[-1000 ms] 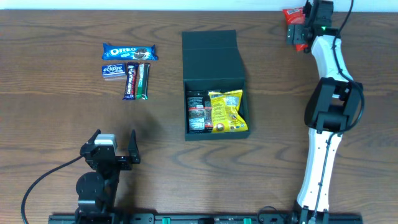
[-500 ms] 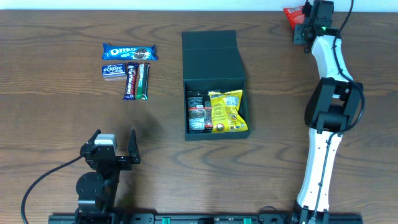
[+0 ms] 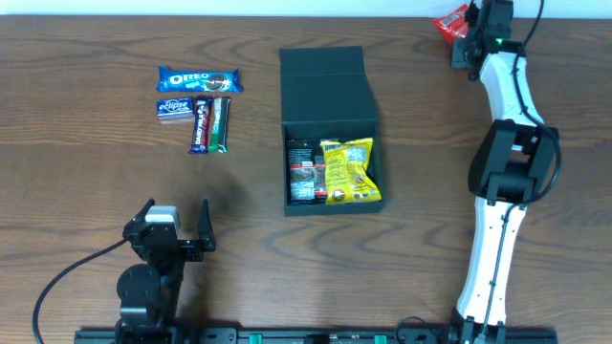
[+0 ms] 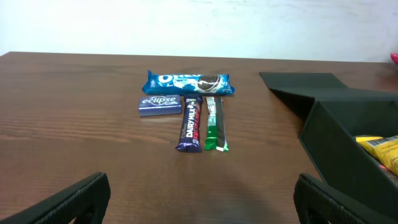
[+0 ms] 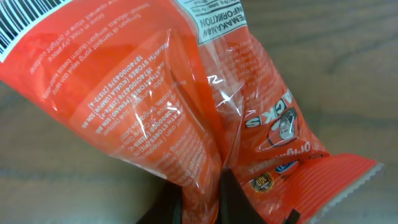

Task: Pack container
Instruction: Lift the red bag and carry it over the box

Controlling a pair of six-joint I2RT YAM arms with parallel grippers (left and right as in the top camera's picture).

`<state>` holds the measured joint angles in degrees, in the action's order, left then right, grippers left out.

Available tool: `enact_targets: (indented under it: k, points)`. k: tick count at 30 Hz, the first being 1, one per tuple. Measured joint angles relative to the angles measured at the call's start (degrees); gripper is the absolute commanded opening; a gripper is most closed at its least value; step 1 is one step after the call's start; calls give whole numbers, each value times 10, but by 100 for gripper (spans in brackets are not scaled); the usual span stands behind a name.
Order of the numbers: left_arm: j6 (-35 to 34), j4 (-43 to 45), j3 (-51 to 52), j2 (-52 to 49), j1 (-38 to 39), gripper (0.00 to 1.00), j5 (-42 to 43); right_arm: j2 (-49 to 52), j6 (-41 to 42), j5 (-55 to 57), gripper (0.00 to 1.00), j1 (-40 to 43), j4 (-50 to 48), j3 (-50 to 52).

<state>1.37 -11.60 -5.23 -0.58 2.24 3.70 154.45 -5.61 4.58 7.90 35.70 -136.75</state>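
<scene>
The container (image 3: 325, 86) is a dark green-black box at the table's middle, with its flap lid laid open toward the far side. It also shows at the right of the left wrist view (image 4: 339, 143). Inside lie a yellow snack packet (image 3: 349, 170) and a dark packet (image 3: 304, 172). My right gripper (image 3: 462, 31) is at the far right corner, shut on a red snack packet (image 3: 448, 21). In the right wrist view the red packet (image 5: 155, 93) fills the frame, its film pinched between the fingers (image 5: 202, 199). My left gripper (image 3: 177, 205) stands open near the front left, nothing between its fingers (image 4: 199, 205).
At the far left lie an Oreo pack (image 3: 199, 79), a blue Eclipse pack (image 3: 173, 107), a Dairy Milk bar (image 3: 201, 124) and a green bar (image 3: 220, 124). The right arm (image 3: 497, 172) runs along the table's right side.
My right gripper has shut on the red packet, which now sits slightly higher and more tilted. The left arm has not moved.
</scene>
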Motion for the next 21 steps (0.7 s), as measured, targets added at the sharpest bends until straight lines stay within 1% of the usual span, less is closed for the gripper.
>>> enact_targets:
  k: [4, 7, 14, 19, 21]
  points:
    - [0, 0, 0, 0, 0, 95, 0, -21, 4, 3, 1, -12, 63, 0]
    - [0, 0, 0, 0, 0, 95, 0, -58, 9, -1, 1, -31, 121, 4]
    - [0, 0, 0, 0, 0, 96, 0, -236, 52, -16, 1, -70, 251, 7]
    - [0, 0, 0, 0, 0, 95, 0, -386, 71, -18, 1, -109, 262, 10]
    - [0, 0, 0, 0, 0, 96, 0, -443, 77, -18, 1, -134, 245, 42]
